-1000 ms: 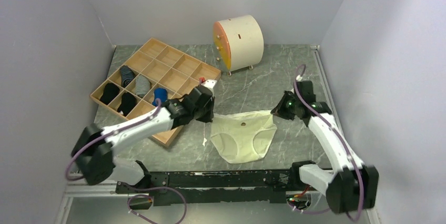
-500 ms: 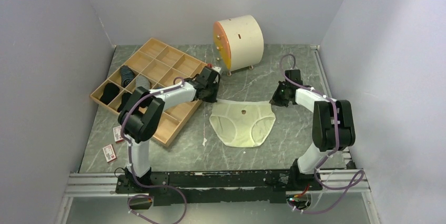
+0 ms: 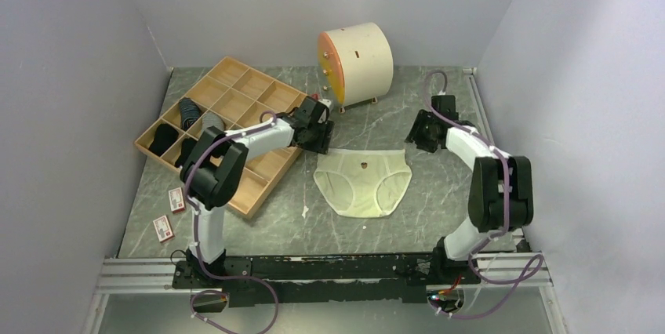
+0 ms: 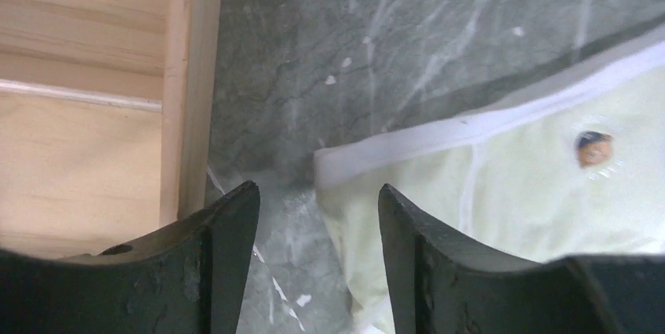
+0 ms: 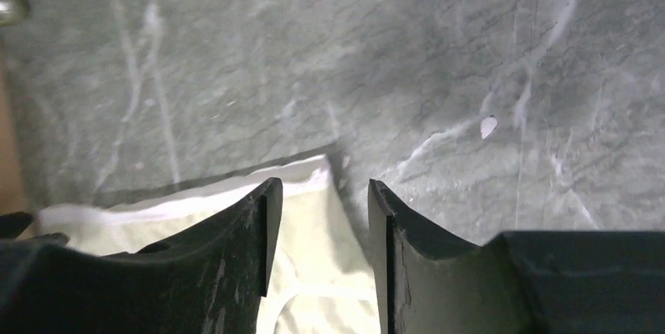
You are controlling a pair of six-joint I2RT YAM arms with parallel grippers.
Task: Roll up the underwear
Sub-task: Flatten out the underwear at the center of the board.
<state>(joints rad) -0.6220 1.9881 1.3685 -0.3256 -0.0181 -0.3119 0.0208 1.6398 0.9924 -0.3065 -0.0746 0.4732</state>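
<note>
Pale yellow-green cotton underwear (image 3: 362, 183) with a white waistband lies spread flat on the grey marbled surface (image 3: 392, 118), waistband toward the far wall. Left gripper (image 3: 321, 143) sits over the waistband's left corner, just beside the compartmented wooden tray (image 3: 235, 103), jaws parted with nothing clamped between them. Right gripper (image 3: 417, 138) sits at the opposite corner, jaws likewise parted and empty; whether either fingertip brushes the cloth is hard to tell. Behind stands a cream drum with an orange face (image 3: 357, 56)

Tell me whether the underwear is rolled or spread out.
Spread out: the underwear lies flat on the table, waistband straight, both leg openings showing.
</note>
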